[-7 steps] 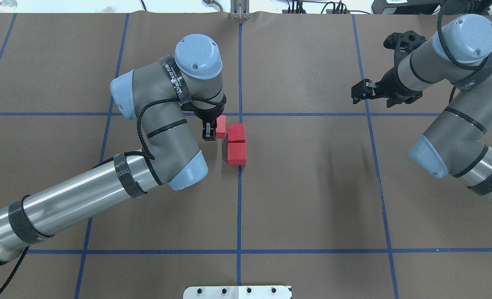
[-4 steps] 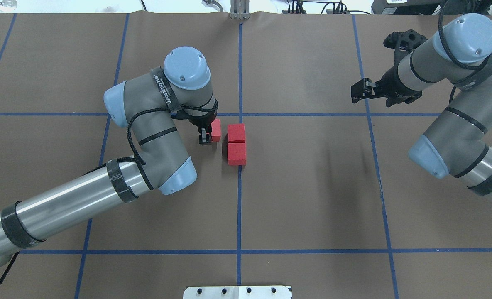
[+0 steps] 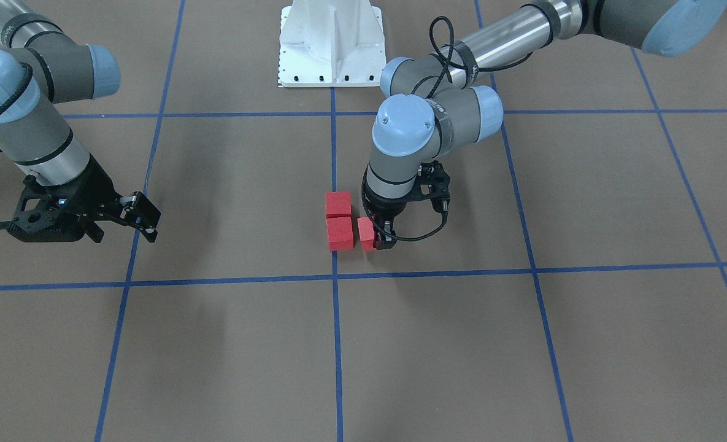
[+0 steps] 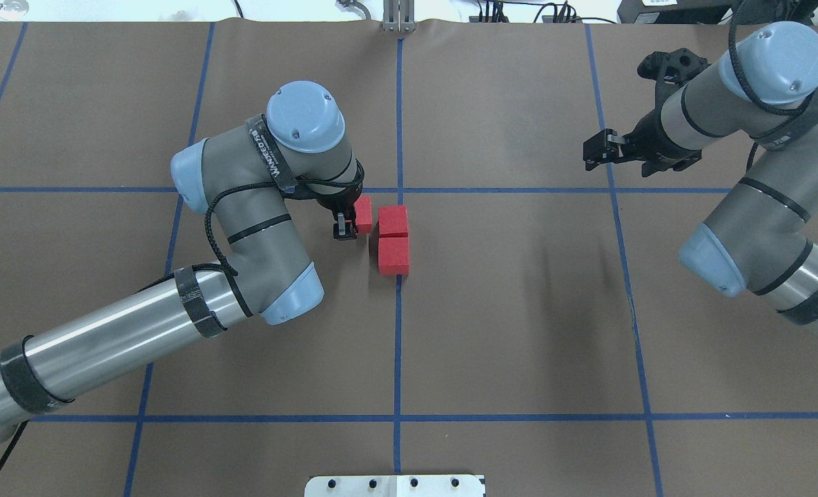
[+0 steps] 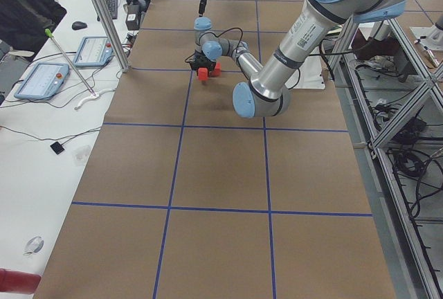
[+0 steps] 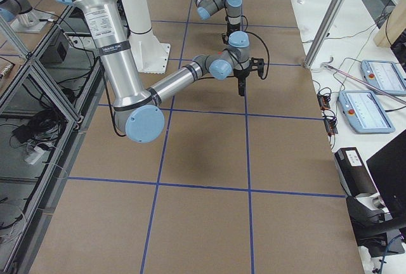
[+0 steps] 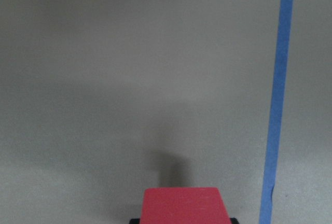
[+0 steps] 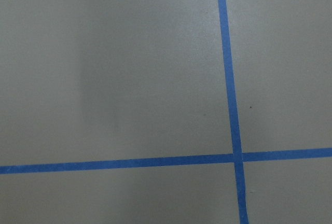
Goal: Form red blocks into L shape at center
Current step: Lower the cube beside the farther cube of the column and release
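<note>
Two red blocks (image 4: 393, 221) (image 4: 393, 255) touch each other in a short column on the central blue line (image 4: 397, 331); they also show in the front view (image 3: 338, 204) (image 3: 340, 233). My left gripper (image 4: 353, 222) is shut on the third red block (image 4: 364, 213) and holds it low, beside the far block of the pair, with a narrow gap between. This block fills the bottom of the left wrist view (image 7: 182, 206). My right gripper (image 4: 596, 153) is open and empty, far off to the right.
The white robot base plate (image 4: 395, 485) sits at the near table edge, also seen in the front view (image 3: 331, 37). Blue tape lines divide the brown floor. Desks with teach pendants (image 6: 380, 106) stand past the table's far side.
My left arm's wrist has swung to the left. The held block has hardly shifted sideways. The right arm has not moved.
</note>
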Motion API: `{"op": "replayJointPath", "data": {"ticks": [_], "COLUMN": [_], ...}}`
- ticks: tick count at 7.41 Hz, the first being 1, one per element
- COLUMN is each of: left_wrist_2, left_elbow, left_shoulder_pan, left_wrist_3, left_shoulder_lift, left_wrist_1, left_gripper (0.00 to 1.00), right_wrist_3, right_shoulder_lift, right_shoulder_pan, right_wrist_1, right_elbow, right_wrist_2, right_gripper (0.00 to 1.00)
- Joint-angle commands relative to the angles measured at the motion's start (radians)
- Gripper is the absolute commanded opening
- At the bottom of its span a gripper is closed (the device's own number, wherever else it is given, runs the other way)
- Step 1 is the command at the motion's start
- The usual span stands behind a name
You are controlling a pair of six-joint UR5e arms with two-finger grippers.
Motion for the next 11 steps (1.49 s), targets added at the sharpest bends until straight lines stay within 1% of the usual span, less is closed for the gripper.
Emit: {"op": "replayJointPath", "data": {"ticks": [1,11], "left_wrist_2": [-0.002,-0.006], "left_elbow": [0.012,0.010], "left_shoulder_pan": [0.000,0.014], "left_wrist_3": [-0.001,-0.003], "left_shoulder_lift": [0.003,0.003], "left_wrist_1": [-0.034,-0.035], "left_gripper": [0.00,0.00], "right_wrist_3": [0.000,0.000], "right_shoulder_lift": [0.000,0.000], "right_shoulder_pan": [0.000,0.000], "right_wrist_1": [0.000,0.001], "right_elbow": [0.000,-0.001], "right_wrist_2": [-0.004,-0.006], "right_gripper": [1.00,1.00]}}
